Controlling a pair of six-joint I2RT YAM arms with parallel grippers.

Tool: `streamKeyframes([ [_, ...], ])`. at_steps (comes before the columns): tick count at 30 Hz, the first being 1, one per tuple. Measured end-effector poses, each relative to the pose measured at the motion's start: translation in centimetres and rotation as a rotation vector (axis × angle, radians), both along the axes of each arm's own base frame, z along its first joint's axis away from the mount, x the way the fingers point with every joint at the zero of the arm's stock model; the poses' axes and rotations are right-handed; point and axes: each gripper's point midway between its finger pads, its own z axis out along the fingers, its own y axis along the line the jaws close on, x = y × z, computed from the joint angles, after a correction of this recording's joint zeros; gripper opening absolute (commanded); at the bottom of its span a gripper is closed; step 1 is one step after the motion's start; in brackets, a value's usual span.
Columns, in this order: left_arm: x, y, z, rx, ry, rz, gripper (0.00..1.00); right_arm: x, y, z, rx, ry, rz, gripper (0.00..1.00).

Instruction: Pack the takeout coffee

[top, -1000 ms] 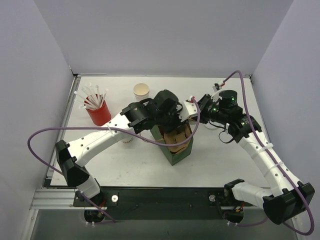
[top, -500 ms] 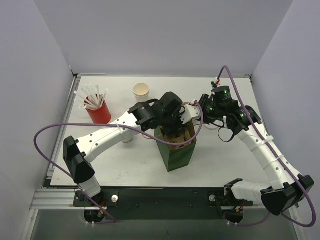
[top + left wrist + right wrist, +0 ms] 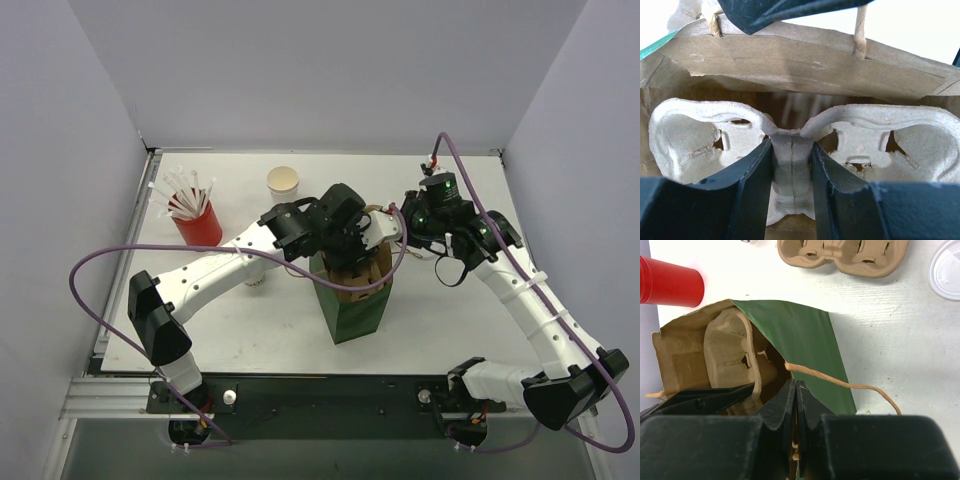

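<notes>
White table [image 3: 270, 335], matte, evenly lit, soft shadows. Plain pale lavender-grey back wall [image 3: 330, 70]; matching left wall [image 3: 60, 180] and right wall [image 3: 590, 130] box table in on three sides. Silver aluminium rail [image 3: 105, 400] along near edge, beside black base strip [image 3: 330, 392]. Dark seam where table meets back wall.

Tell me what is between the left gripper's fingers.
The centre spine of the pulp cup carrier, inside the paper bag; the left gripper is shut on it. The left wrist view shows this.
</notes>
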Motion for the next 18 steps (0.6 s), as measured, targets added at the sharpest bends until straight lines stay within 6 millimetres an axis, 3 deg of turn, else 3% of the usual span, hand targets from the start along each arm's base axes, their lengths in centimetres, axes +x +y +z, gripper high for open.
streamKeyframes([
  [18,-0.1,-0.9,-1.3,-0.009,0.03,-0.034,0.38,0.1,-0.9,-0.9,-0.02,-0.016,-0.035,0.0],
])
